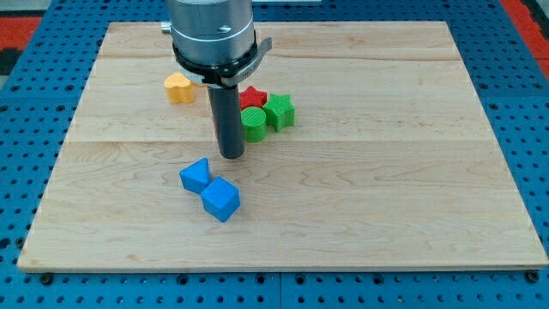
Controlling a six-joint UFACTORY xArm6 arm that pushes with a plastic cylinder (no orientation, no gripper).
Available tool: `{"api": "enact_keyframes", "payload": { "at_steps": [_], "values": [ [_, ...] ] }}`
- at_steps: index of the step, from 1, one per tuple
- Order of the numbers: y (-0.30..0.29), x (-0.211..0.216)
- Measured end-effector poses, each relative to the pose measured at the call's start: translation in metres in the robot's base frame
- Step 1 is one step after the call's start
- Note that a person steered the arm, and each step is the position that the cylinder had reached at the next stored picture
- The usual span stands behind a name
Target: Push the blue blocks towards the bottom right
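1. Your rod comes down from the grey cylindrical arm body [212, 34] at the view's top, and its lower end, your tip [232, 156], rests on the wooden surface [386, 172] near the middle of the view.
2. This arm carries no gripper, so you have nothing released, clenched or grasping; only the straight dark rod meets the blocks.
3. Your two blue blocks sit toward the view's bottom-left of the tip. The upper blue block [196, 176] looks wedge-like, though you cannot be sure of its shape, and it lies just below and to the left of the tip, with a small gap between them.
4. The blue cube [220, 199] lies below and to the right of that first blue block, touching it at a corner, and almost straight below the tip, a little farther off.
5. To the view's right of the rod you see a cluster: a green cylinder [253, 123] just beside the rod, a green star-like block [280, 112] touching it on the right, and a red star block [252, 95] behind them, partly hidden.
6. An orange heart-shaped block [178, 87] stands apart at the upper left, beside the arm body.
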State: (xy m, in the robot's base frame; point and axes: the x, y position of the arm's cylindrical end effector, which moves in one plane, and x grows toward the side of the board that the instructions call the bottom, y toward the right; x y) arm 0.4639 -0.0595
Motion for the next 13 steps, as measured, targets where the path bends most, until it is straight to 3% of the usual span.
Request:
{"api": "enact_keyframes", "payload": {
  "at_steps": [1, 2, 4, 6, 8, 9, 10, 11, 12, 13],
  "values": [
    [-0.06, 0.001],
    [-0.082, 0.034],
    [-0.04, 0.077],
    [0.023, 0.075],
    [0.155, 0.072],
    [0.116, 0.07],
    [0.088, 0.023],
    [0.029, 0.005],
    [-0.04, 0.018],
    [-0.043, 0.031]
  ]
}}
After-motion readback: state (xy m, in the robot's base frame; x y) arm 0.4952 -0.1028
